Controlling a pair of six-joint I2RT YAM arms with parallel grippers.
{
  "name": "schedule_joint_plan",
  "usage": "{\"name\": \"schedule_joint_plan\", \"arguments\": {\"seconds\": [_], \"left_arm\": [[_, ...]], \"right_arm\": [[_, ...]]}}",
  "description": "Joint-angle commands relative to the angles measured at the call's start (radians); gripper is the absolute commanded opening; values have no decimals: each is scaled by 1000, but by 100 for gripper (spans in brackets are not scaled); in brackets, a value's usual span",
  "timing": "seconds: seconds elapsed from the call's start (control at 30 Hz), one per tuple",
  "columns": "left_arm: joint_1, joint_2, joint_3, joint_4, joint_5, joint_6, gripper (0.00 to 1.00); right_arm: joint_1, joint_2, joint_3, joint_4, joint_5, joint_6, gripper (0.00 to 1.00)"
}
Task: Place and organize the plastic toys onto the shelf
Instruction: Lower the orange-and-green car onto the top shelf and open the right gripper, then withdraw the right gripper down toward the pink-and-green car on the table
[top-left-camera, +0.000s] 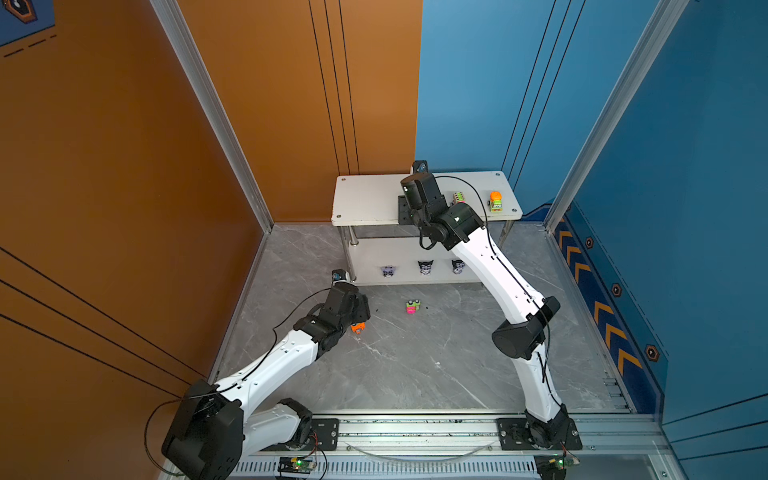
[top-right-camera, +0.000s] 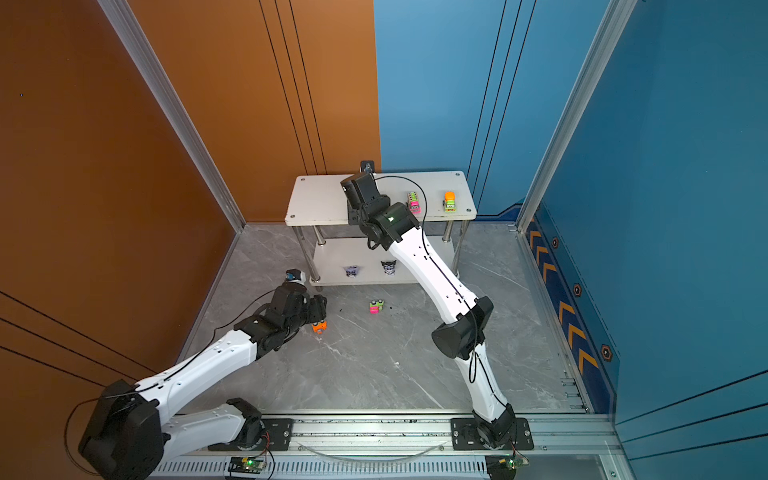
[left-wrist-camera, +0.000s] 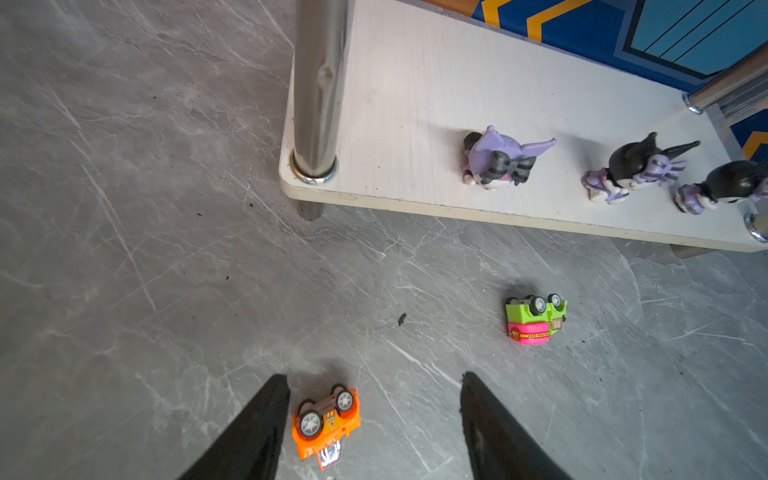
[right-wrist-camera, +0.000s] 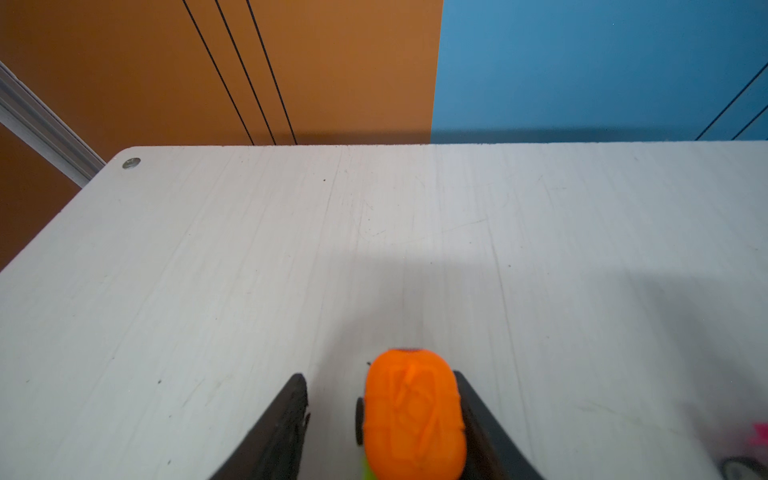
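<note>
Left gripper (left-wrist-camera: 374, 376) spread wide, low over the floor (left-wrist-camera: 124, 249), with the orange car (left-wrist-camera: 326, 419) wheels-up between its fingers, hugging one. Light, hard, slick plastic, I'd say: pinch the body's flanks, not the wheels. Over on the shelf (right-wrist-camera: 374, 228), right gripper (right-wrist-camera: 377, 376) has its jaws parted, and the orange-roofed car (right-wrist-camera: 413, 415) touches one finger, clear of the other. Only its wrist view shows that; in both top views the arm (top-left-camera: 478, 249) hides it.

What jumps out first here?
The right gripper sits open around an orange car on the top tier of the shelf. Three cat-eared figurines line the lower tier. On the table, an orange truck and a green-and-pink truck lie wheels up, the left gripper open over the orange one.
</note>
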Motion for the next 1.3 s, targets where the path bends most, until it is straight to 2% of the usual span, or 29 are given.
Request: {"name": "schedule_joint_plan", "arguments": {"seconds": [0.0,0.43,0.6,0.7,0.83,0.93,1.03,1.1,1.17,1.27], "left_arm": [[10,-24,-9,-28,8,1,67],[9,-60,-5,-66,-15,3,67],[9,-91,-9,-118,-42,9,66],[10,-112,-17,-143,-54,11,63],[12,-130,-38,-176,-70,6,63],[10,-124,-58,-183,-65,-5,61],[8,-105,-86,-182,-67,-29,60],[7,-81,-112,-154,-60,-53,60],[4,-47,-136,-102,-38,-79,61],[-6,24,-144,-33,-19,-107,62]], "right_arm": [[-6,-35,-19,-6,-64,8,56],[-16,-190,-33,11,-77,-41,62],[4,-306,-162,30,-103,-88,50],[40,-423,-333,79,-139,-128,43],[124,-644,-688,249,-156,-207,26],[167,-809,-980,407,-167,-220,21],[182,-927,-1239,550,-277,-200,19],[198,-957,-1373,616,-367,-200,19],[219,-945,-1452,639,-385,-204,19],[231,-872,-1480,579,-389,-198,18]]}}
